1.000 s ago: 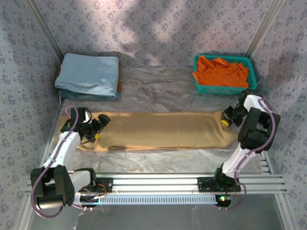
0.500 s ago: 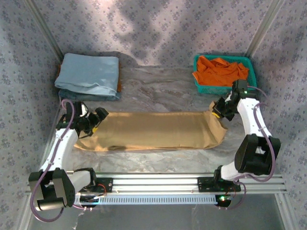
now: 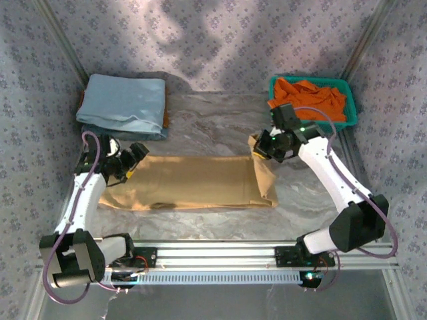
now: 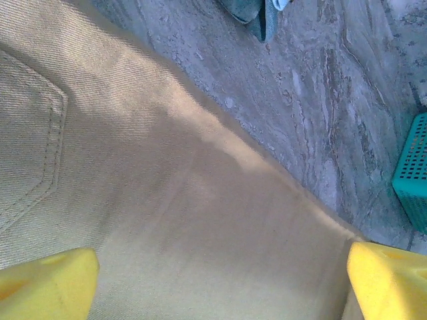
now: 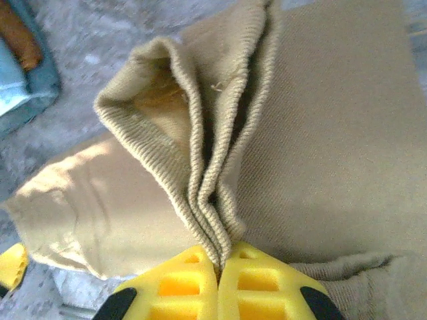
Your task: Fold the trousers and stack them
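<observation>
Trousers: the tan trousers point(image 3: 187, 181) lie in a long flat band across the middle of the frame on the marbled surface point(image 3: 213, 117). Their right end is raised and doubled back toward the centre.
Right tool: the right tool point(image 5: 219, 280) is clamped shut on the bunched leg hems, with several layers of cloth pinched between the yellow pads. In the overhead view it sits right of centre, above the fold.
Left tool: the left tool point(image 3: 131, 165) is at the left end of the band with its jaws spread wide and nothing held. Its wrist camera looks down on the waist end, where pocket stitching shows. I cannot tell whether the pads touch the cloth.
Feel of the cloth: judged soft, light and limp, a ribbed twill that sags straight down from the pinch and creases where it bends. It has no stiffness to push against.
Where to hold: the stacked hems or the waistband, through all layers at once, since these thicker edges give the pads some bite.
Risk: a layer could slip out of the pinch, or the flat part could drag along the smooth surface.
Nearby: the blue folded cloth point(image 3: 123, 100) is at upper left, and the orange garment point(image 3: 307, 99) is in a teal basket point(image 3: 313, 124) at upper right.
</observation>
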Controlling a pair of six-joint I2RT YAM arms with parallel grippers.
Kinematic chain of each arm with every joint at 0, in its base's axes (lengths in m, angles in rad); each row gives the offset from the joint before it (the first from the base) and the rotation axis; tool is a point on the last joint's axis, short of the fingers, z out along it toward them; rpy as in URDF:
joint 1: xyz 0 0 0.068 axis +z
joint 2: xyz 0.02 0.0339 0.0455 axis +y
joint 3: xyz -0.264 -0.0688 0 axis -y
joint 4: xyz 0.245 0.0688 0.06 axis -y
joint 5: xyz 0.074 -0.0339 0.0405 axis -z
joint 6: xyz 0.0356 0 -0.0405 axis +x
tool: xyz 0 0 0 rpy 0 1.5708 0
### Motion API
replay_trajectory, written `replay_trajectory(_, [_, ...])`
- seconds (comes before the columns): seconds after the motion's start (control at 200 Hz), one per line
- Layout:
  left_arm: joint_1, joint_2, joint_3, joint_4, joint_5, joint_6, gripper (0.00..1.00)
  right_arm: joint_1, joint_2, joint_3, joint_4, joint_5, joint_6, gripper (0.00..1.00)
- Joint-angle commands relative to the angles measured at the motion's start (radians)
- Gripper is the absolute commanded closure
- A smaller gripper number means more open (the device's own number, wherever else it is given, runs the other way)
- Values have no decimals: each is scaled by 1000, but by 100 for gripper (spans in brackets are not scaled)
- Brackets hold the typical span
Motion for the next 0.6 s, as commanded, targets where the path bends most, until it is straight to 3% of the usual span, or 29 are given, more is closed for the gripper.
replay_trajectory(0.0, [11, 15, 39, -20, 33, 23, 5, 101, 48, 70, 75, 50, 131, 100])
replay_trajectory(0.26, [32, 44, 16, -21, 43, 36, 5, 291, 235, 197, 187, 76, 238, 100])
replay_trajectory(0.595, [77, 47, 2, -38, 61, 44, 4, 441, 500, 445, 178, 95, 299, 100])
